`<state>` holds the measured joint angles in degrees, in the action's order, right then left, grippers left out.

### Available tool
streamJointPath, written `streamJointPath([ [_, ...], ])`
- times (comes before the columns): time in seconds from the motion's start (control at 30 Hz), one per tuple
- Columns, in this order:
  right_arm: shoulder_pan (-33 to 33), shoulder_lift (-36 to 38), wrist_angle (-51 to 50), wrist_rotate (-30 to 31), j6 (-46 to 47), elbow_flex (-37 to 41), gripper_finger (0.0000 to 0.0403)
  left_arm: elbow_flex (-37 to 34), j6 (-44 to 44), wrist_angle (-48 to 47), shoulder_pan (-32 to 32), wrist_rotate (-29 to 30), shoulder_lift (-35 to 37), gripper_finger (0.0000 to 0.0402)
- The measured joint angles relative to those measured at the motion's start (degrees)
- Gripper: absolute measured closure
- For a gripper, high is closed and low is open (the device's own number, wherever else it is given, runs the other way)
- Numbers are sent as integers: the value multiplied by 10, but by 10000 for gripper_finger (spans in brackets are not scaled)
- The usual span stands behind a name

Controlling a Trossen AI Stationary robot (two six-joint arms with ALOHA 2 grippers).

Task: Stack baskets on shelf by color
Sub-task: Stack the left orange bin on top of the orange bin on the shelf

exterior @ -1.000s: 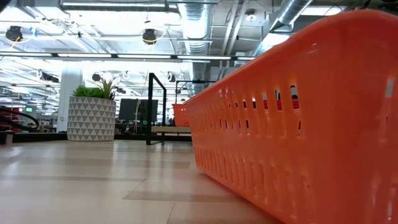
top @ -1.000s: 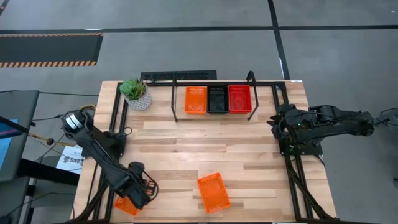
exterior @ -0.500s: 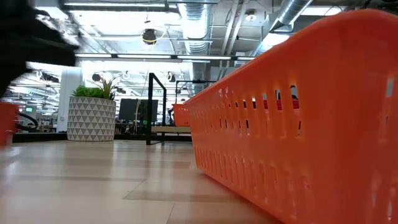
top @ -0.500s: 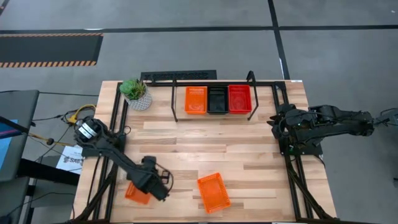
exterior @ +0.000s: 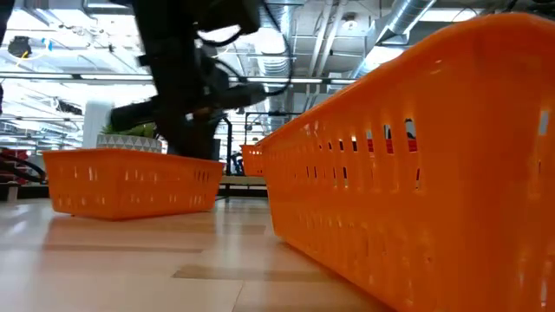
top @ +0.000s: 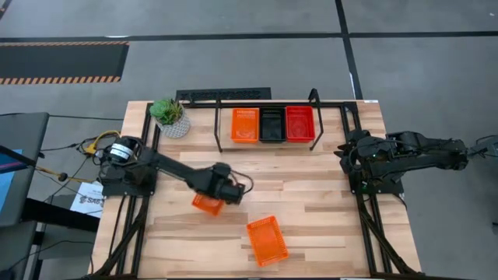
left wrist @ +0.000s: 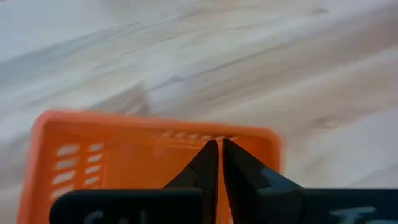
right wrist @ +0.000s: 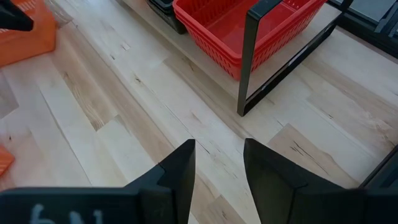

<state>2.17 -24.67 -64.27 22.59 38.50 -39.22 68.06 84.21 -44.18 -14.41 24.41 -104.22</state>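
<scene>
My left gripper [top: 222, 194] pinches an orange basket [top: 207, 204] mid-desk; next I carry it to the shelf [top: 264, 141] at the far edge, onto the orange stack [top: 244, 124].

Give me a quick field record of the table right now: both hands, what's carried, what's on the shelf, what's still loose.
left hand: mid-table, shut on the rim of an orange basket
held basket: still on the table, as the low view shows
right hand: open, empty, parked at the table's right edge
shelf: orange, black and red baskets side by side; stack counts cannot be told
loose: second orange basket near the front edge
other: plant pot left of the shelf
</scene>
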Motion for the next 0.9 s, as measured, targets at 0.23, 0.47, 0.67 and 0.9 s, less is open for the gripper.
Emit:
streamJointPath([
  [0.23, 0, 0, 0, 0, 0, 0, 243, 82, -149, -28, 27, -39, 0, 361],
  [0.47, 0, 0, 0, 0, 0, 0, 243, 182, -88, -169, 18, -59, 0, 277],
  [0.67, 0, 0, 0, 0, 0, 0, 243, 184, 245, -252, -28, -79, 1, 223],
  [0.9, 0, 0, 0, 0, -2, 0, 243, 179, 281, -265, -84, -136, 1, 209],
])
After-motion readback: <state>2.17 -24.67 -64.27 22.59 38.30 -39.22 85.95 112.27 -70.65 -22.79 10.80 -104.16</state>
